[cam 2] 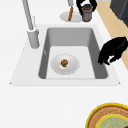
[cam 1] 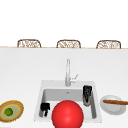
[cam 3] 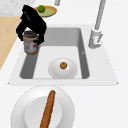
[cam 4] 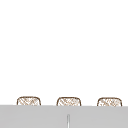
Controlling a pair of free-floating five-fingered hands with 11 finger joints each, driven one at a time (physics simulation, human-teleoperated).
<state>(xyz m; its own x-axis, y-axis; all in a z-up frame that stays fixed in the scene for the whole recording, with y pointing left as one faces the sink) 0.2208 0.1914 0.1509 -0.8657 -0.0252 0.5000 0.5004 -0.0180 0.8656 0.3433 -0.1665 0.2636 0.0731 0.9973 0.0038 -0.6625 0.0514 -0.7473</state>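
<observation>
Right side view: right hand curls round one jar at the sink's right front corner (label unreadable). One plate with a brown lump sits in the basin; front view hides it behind a red ball. Left hand hangs loosely curled, holding nothing.

Sink basin: room around central white bowl. Faucet blocks rear rim; worktop plates flank both sides.
</observation>
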